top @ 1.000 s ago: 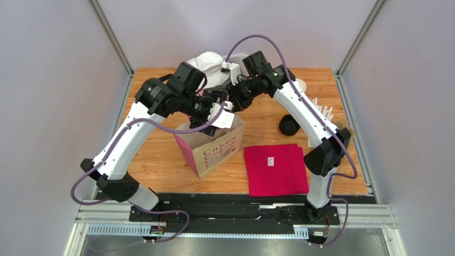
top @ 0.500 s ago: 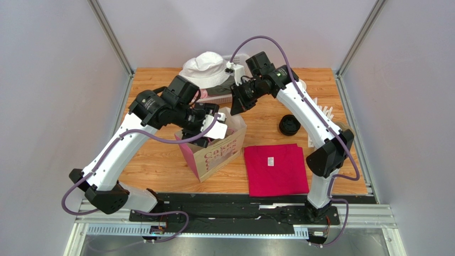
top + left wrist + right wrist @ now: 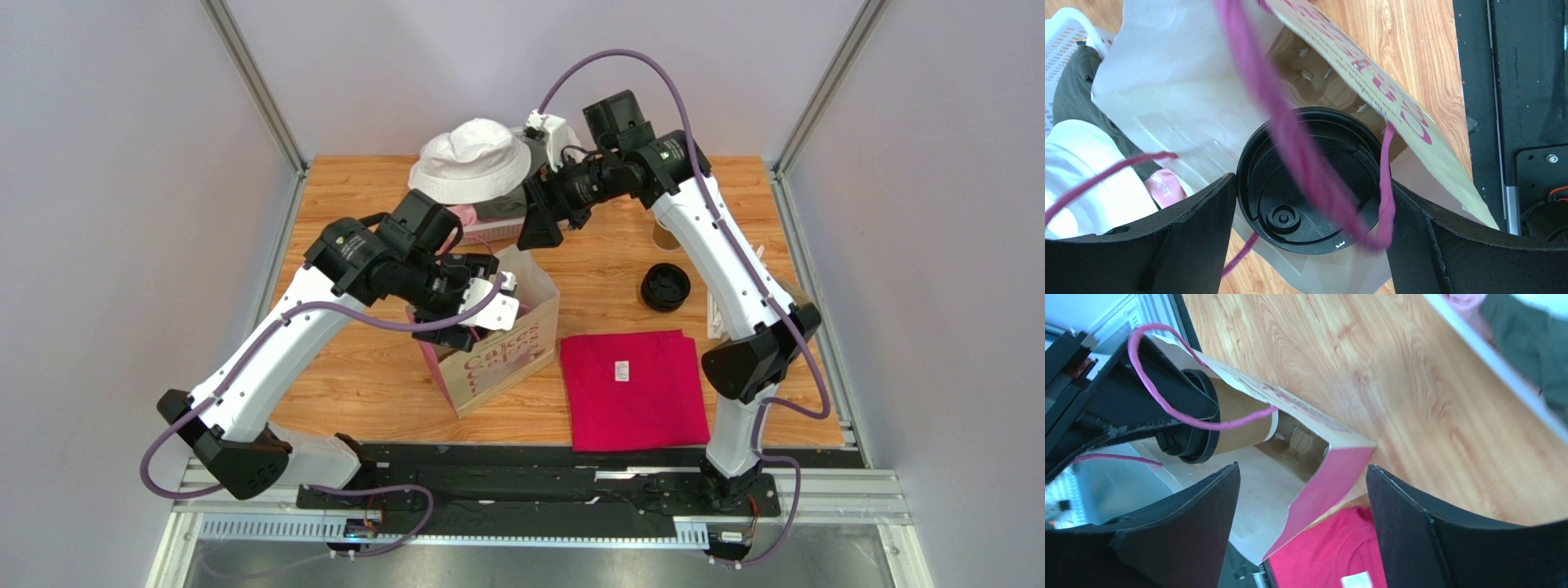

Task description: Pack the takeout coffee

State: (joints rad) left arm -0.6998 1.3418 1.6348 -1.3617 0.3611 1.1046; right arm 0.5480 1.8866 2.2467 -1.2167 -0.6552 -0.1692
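The takeout coffee (image 3: pixel 1272 184), a tan cup (image 3: pixel 1241 425) under a black lid, hangs inside the mouth of the pink-and-tan paper bag (image 3: pixel 491 349). My left gripper (image 3: pixel 1312 180) is shut on it, a finger pressed against each side of the lid. The bag's pink cord handle (image 3: pixel 1260 79) drapes across the lid. In the top view the left gripper (image 3: pixel 472 300) sits over the bag's open top. My right gripper (image 3: pixel 536 227) hovers behind and above the bag. It stands open (image 3: pixel 1303 467) with nothing between its fingers, only the bag's pink corner (image 3: pixel 1321 490) far below.
A folded magenta T-shirt (image 3: pixel 634 386) lies right of the bag. A stack of black lids (image 3: pixel 664 288) and lidless tan cups (image 3: pixel 669 233) sit further right. A white hat (image 3: pixel 472 153) and a white basket of clothes (image 3: pixel 491 227) are behind the bag.
The right gripper has opened and lifted back away from the bag. The left arm has drawn toward the near side, the cup now down in the bag's mouth.
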